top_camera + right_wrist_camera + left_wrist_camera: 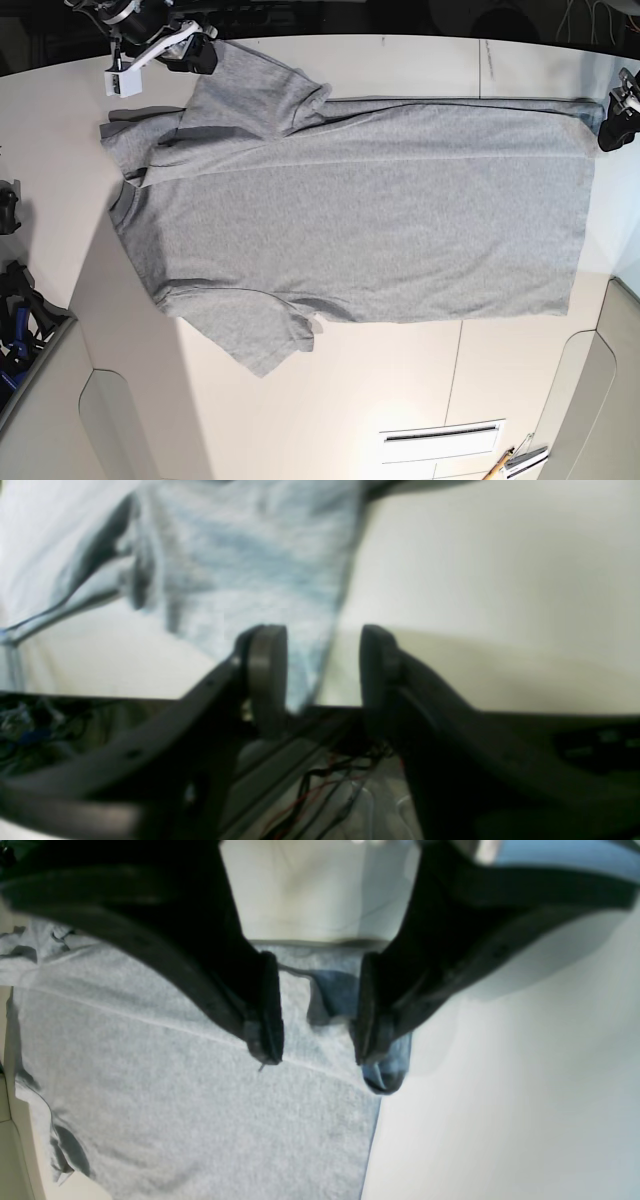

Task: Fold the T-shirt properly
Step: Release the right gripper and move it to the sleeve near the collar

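— Where is the T-shirt (370, 210)?

— It lies spread out on the white table (330, 400), plain grey side up. The neck points to the left in the base view and the bottom hem to the right. One sleeve sticks out toward the near edge. The far side looks already turned in a bit along a long line.

— What are the claws doing?

— The left gripper (317, 1032) is at the far right corner, by the hem. Its jaws stand apart, with the cloth corner below them, but they are not squeezed on it. The right gripper (317, 672) is at the far left, by the other sleeve. Its jaws are apart too. A bit of cloth sits beside one pad, yet nothing looks pinched.

— Will the shirt be hard to move?

— I think not. It looks light and soft, so it will flop and wrinkle. It has no stiff part at all.

— So where should they grab?

— At the edges, I guess. One takes the hem corner, one takes the shoulder by the sleeve. Lifting both together should keep it flat.
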`<state>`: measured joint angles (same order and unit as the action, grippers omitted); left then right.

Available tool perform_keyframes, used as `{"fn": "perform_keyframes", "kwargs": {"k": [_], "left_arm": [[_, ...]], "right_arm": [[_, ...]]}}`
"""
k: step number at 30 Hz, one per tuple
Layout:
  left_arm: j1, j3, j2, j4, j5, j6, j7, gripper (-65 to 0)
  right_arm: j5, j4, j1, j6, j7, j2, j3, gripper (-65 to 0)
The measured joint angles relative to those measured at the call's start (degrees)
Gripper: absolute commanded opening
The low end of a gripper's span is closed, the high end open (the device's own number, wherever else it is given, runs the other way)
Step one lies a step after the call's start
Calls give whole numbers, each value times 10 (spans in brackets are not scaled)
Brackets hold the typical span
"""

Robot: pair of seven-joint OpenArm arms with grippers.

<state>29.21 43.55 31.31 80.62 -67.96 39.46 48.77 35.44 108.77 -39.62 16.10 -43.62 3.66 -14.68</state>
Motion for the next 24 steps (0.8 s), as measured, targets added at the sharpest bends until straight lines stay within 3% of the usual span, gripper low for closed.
{"fn": "perform_keyframes", "kwargs": {"k": [5,11,24], "left_arm": [[0,0,0,0,0,0,0,-379],[0,0,0,0,-1,0,0,-379],[0,0,0,0,-2,0,0,-380]], "right_arm": [[-1,0,3,0,-2,0,39,-433],[-14,0,4,0,-2,0,54,-650],[10,0,92,18,-5,0,69,-650]]}}
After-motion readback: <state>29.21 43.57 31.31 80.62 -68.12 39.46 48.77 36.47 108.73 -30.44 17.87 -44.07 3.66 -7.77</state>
